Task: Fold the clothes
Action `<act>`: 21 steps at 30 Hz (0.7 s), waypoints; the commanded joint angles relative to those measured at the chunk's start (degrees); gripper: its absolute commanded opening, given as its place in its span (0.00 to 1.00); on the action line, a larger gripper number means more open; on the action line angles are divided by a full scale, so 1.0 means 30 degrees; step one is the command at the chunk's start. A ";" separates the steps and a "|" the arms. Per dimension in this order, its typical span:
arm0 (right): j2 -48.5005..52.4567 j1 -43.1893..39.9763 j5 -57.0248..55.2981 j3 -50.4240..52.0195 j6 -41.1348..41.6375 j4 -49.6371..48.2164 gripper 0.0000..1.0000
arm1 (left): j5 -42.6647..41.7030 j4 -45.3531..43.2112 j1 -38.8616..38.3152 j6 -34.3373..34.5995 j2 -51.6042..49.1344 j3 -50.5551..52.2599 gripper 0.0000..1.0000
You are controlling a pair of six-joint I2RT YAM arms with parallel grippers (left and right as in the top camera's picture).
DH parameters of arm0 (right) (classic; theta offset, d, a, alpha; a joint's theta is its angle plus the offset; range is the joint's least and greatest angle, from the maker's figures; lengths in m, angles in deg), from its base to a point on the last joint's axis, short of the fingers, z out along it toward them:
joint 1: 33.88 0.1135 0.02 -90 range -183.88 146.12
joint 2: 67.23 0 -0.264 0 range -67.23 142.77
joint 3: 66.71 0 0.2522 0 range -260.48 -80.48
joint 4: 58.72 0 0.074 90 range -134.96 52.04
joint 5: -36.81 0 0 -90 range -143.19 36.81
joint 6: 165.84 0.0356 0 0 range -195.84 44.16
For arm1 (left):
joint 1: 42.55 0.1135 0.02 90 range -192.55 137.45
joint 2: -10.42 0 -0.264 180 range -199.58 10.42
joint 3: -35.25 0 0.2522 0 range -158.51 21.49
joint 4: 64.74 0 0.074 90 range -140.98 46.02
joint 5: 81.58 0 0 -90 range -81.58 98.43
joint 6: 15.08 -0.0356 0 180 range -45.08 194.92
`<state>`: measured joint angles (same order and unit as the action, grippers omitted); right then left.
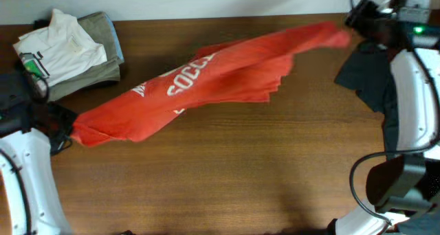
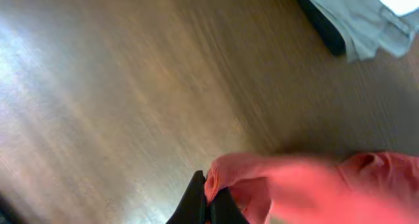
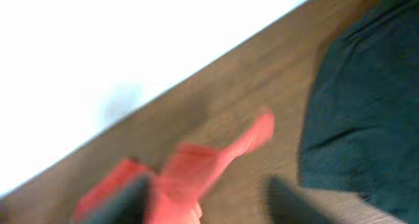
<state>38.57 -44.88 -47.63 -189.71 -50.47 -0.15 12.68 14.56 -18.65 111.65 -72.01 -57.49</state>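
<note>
The orange-red T-shirt (image 1: 220, 77) is stretched in a long diagonal band across the table, with its white lettering facing up. My left gripper (image 1: 69, 130) is at the shirt's lower left end. In the left wrist view it (image 2: 209, 199) is shut on a bunched edge of the shirt (image 2: 308, 185). My right gripper (image 1: 352, 20) is at the shirt's upper right tip. The right wrist view is blurred. There its fingers (image 3: 206, 188) stand wide apart, and the shirt's end (image 3: 196, 171) is loose, clear of both fingers.
A white shirt with a green mark (image 1: 62, 46) lies on a folded khaki-grey garment (image 1: 96, 73) at the back left. A dark garment (image 1: 368, 77) lies at the right, and it also shows in the right wrist view (image 3: 366, 106). Bare wood table (image 1: 227, 173) fills the front.
</note>
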 commanded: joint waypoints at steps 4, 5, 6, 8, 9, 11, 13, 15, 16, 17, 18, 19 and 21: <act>0.0036 0.0525 0.0175 -0.0233 -0.0386 0.3111 0.99 | -0.0051 -0.0867 -0.1865 0.0189 -0.1086 0.0357 0.00; 0.0036 0.0743 0.0466 -0.0233 -0.0444 0.3840 0.99 | -0.0058 -0.0984 -0.2069 0.0189 -0.1224 0.0357 0.00; 0.0036 0.0954 0.0765 -0.0233 -0.0539 0.4386 0.99 | -0.0051 -0.1042 -0.2171 0.0189 -0.1311 0.0357 0.00; 0.0080 0.1508 0.1464 -0.0197 -0.0976 0.5799 0.99 | -0.0058 -0.1100 -0.2244 0.0197 -0.1508 0.0357 0.00; 0.0160 0.2004 0.1727 -0.0182 -0.1399 0.6819 0.99 | 0.0000 -0.1122 -0.2237 0.0197 -0.1603 0.0357 0.00; 0.0401 0.2805 0.1741 0.0029 -0.1384 0.7810 0.99 | 0.0015 -0.1122 -0.2237 0.0197 -0.1705 0.0357 0.00; 0.0823 0.3963 0.1406 0.0699 -0.1370 0.8145 0.98 | 0.0015 -0.1129 -0.2237 0.0197 -0.1756 0.0357 0.00; 0.1588 0.5173 0.1056 0.1851 -0.0823 0.7555 0.99 | 0.0022 -0.1137 -0.2237 0.0189 -0.1814 0.0357 0.00; 0.1923 0.5537 0.1086 0.2295 -0.0401 0.7089 0.98 | 0.0051 -0.1129 -0.2237 0.0189 -0.1858 0.0357 0.00; 0.2273 0.5850 0.1078 0.2688 -0.0022 0.6601 0.99 | 0.0080 -0.1115 -0.2237 0.0189 -0.1880 0.0357 0.00; 0.2798 0.6229 0.1078 0.3111 0.0444 0.6003 0.99 | 0.0073 -0.1122 -0.2237 0.0189 -0.1916 0.0372 0.00; 0.3300 0.6528 0.1078 0.3366 0.0809 0.5595 0.99 | 0.0073 -0.1115 -0.2237 0.0189 -0.1916 0.0423 0.00; 0.4546 0.7125 0.1093 0.3643 0.1596 0.4889 0.97 | 0.0080 -0.1129 -0.2237 0.0189 -0.1916 0.0583 0.00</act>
<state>47.80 -25.56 -44.04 -180.48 -50.19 15.92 12.28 11.32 -25.25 111.67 -77.19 -56.70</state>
